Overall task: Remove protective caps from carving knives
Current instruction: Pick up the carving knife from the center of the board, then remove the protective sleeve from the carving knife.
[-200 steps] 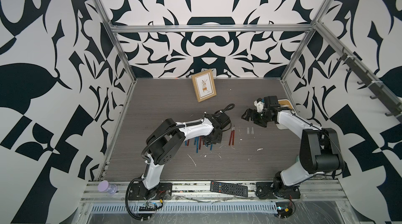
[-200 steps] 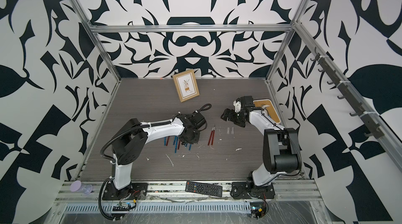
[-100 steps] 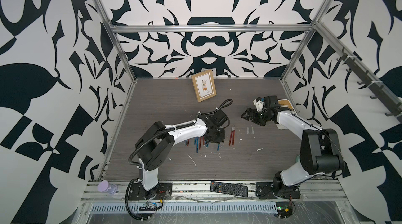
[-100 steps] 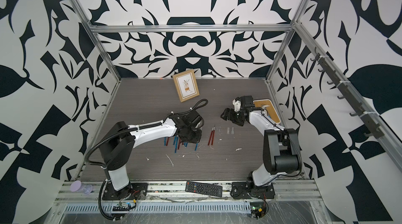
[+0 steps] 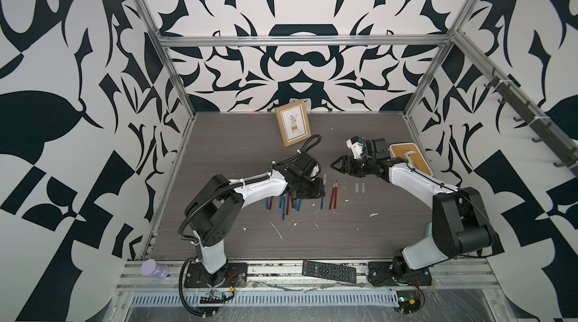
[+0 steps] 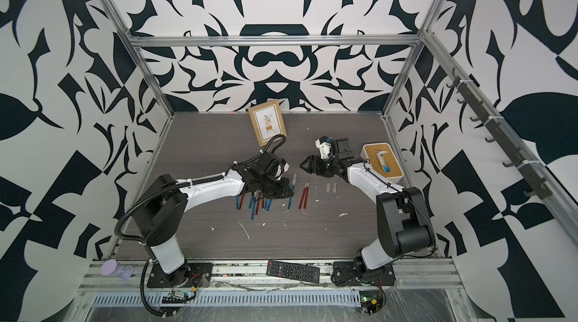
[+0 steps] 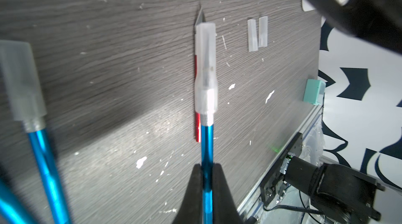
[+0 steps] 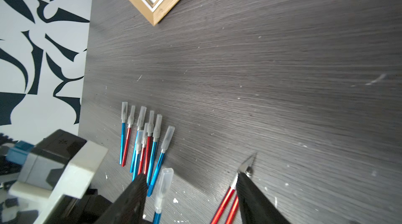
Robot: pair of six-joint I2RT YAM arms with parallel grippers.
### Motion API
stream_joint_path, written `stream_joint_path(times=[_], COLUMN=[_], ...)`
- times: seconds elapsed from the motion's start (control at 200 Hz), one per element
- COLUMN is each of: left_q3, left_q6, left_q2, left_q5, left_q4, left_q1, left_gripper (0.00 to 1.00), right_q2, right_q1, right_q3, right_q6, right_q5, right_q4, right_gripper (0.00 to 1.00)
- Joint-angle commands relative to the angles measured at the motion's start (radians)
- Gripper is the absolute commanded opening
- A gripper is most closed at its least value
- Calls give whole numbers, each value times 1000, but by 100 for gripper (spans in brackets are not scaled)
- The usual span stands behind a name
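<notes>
Holding a blue carving knife point(image 7: 206, 146) by its handle, left gripper point(image 7: 206, 166) is clamped tight on it. Knife's long axis runs straight out from those jaws twd right gripper point(image 8: 190, 176), cap point(image 8: 165, 181) end leading. Right gripper is nearer the cap: jaws part-open, cap not yet btwn them, no contact visible, nothing held. Pull should prob. go along that axis. Two loose caps point(image 7: 252, 35) lie side by side on tabletop point(image 7: 108, 59), near two bare red knives point(image 8: 224, 205). Wood-topped box point(image 6: 372, 151) by right arm: small white/blue item point(image 6: 384, 162) on it, no caps seen.
</notes>
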Motion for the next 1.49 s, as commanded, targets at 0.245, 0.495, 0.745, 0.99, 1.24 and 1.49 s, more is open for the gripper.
stream_joint_path(times=[0.245, 0.495, 0.745, 0.99, 1.24, 1.49], left_q3=[7, 10, 11, 15, 16, 20], left_q6=[-18, -18, -17, -15, -13, 6], left_q2=[13, 19, 23, 23, 25, 27], left_q5=[34, 41, 37, 30, 35, 32], left_q4=[84, 90, 89, 88, 87, 62], left_q1=[6, 6, 6, 5, 5, 5], left_gripper=[3, 3, 3, 3, 3, 3], right_q2=[2, 24, 56, 60, 72, 97], right_q1=[19, 20, 23, 24, 24, 23], right_q3=[-101, -140, -138, -153, -166, -152], right_q6=[130, 215, 254, 282, 314, 355], right_q5=[-127, -163, -180, -187, -195, -197], right_q4=[189, 314, 370, 400, 443, 484], right_gripper=[58, 47, 36, 28, 21, 18])
